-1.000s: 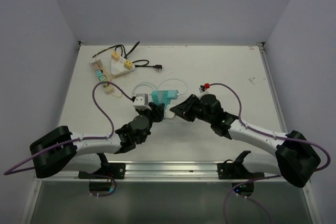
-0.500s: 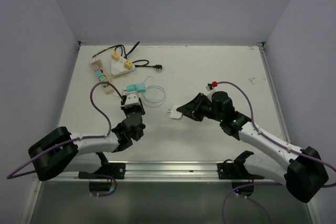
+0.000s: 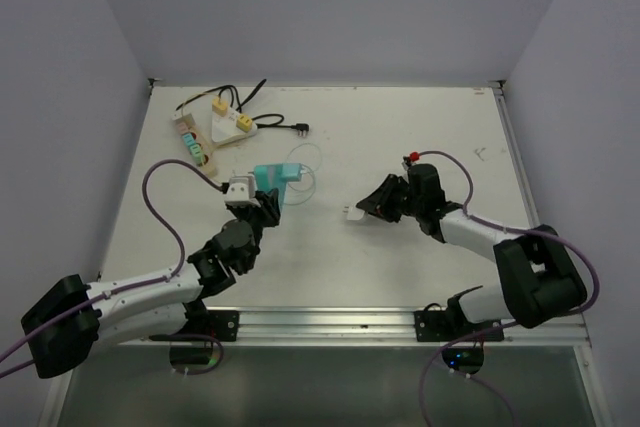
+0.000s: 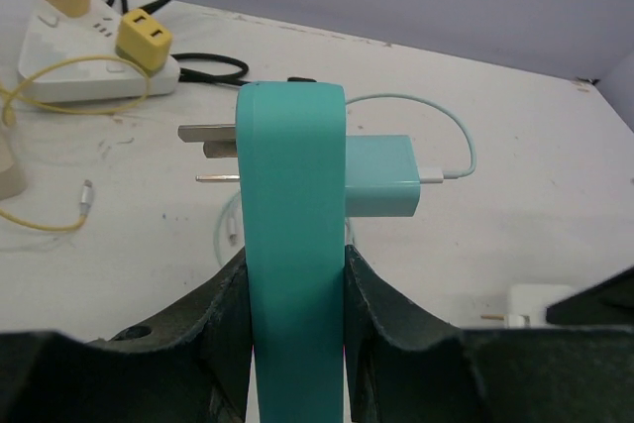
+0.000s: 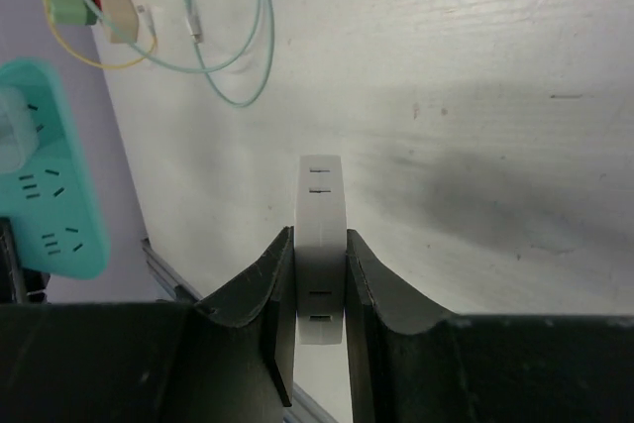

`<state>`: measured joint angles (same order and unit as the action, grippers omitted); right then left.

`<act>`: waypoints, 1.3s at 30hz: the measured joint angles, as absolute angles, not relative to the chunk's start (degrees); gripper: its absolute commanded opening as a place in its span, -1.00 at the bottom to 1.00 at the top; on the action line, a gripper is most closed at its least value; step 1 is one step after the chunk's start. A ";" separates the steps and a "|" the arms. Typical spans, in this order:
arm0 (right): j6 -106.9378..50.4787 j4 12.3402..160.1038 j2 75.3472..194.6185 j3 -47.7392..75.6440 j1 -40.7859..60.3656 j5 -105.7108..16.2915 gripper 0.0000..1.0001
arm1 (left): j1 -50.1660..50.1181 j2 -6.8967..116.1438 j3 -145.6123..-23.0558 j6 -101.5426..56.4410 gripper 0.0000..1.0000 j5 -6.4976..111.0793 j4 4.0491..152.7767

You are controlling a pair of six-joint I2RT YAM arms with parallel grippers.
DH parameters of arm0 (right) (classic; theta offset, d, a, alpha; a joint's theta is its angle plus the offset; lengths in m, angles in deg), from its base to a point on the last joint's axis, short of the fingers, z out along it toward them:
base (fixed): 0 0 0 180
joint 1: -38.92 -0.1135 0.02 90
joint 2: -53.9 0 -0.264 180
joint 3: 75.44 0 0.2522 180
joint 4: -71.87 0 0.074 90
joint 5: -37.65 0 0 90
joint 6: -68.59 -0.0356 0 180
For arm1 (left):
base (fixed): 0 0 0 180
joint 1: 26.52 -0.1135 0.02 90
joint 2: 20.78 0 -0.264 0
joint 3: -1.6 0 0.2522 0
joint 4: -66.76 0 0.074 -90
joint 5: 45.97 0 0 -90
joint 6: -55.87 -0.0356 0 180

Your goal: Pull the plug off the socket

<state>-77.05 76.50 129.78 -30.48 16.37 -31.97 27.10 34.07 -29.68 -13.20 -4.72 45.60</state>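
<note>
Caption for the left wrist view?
Left gripper shut on a teal adapter, its prongs bare, a charger with cable plugged into the other side.

Teal socket (image 4: 292, 245) held upright, edge-on; white plug (image 5: 320, 255) out of it, well apart.

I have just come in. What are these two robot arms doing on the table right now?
The left gripper is shut on a flat teal plastic socket block, which has a small teal charger cube with a pale cable plugged into its side. The right gripper is shut on a flat white plastic plug block. The two blocks are held apart over the white table, so the white plug appears to be out of the teal socket.
</note>
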 measured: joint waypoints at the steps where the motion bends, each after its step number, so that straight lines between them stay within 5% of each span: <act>1: -76.29 74.77 131.94 -30.48 16.79 -31.62 -1.00 | 27.10 33.70 -29.25 -12.28 -1.00 -3.02 46.17; 6: -74.21 68.15 142.02 -30.09 18.01 -29.13 -0.96 | 27.10 33.04 -26.78 -9.40 -1.00 3.06 48.92; 10: -74.41 62.71 146.72 -30.09 19.74 -27.12 -0.60 | 27.10 33.06 -26.25 -8.59 -1.00 6.03 49.86; 14: -74.34 59.41 148.42 -30.22 22.71 -26.00 0.00 | 27.10 33.22 -25.97 -7.98 -1.00 8.04 49.82; 15: -74.14 59.26 148.44 -30.44 23.52 -25.83 0.33 | 27.10 33.32 -25.81 -7.89 -1.00 8.46 49.82; 18: -73.34 57.90 147.37 -30.81 25.49 -24.80 0.72 | 27.10 33.87 -25.36 -7.65 -1.00 9.44 49.84; 29: -70.82 66.38 130.26 -31.64 24.79 -26.53 0.81 | 27.10 35.14 -25.33 -7.13 -1.00 12.61 49.75; 39: -78.21 65.46 123.35 -31.73 11.58 -32.52 0.83 | 27.23 35.49 -25.33 -6.16 -1.00 14.05 49.60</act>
<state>-78.21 65.46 123.35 -31.73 11.58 -32.52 27.23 35.49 -25.33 -6.16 14.05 49.60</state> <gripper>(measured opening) 0.914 0.386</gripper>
